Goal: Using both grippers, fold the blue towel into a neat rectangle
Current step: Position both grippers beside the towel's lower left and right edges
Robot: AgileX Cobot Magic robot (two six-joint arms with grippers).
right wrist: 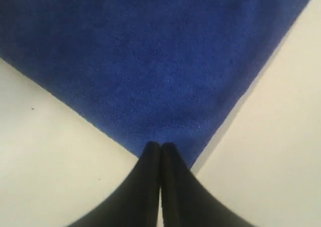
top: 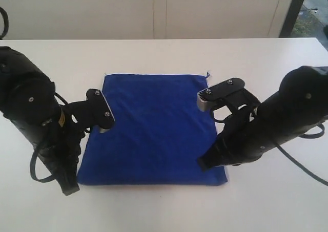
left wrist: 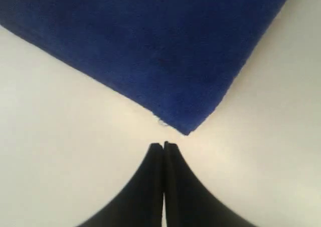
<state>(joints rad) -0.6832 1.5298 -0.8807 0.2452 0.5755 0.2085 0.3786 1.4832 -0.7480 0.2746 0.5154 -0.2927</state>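
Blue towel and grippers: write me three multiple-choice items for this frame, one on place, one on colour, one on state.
1. Where do the tips of the left gripper point?
A. at the towel's middle
B. at bare table, just off a corner of the blue towel
C. past the table's edge

2. What colour is the table?
A. white
B. black
C. green

3. How do the jaws of the left gripper and the right gripper stand?
A. both wide open
B. one open, one shut
C. both shut

Answers: 1 B, the left wrist view shows the tips beside the corner, not on cloth. 2 A, a white surface surrounds the towel. 3 C, each wrist view shows the jaws pressed together.
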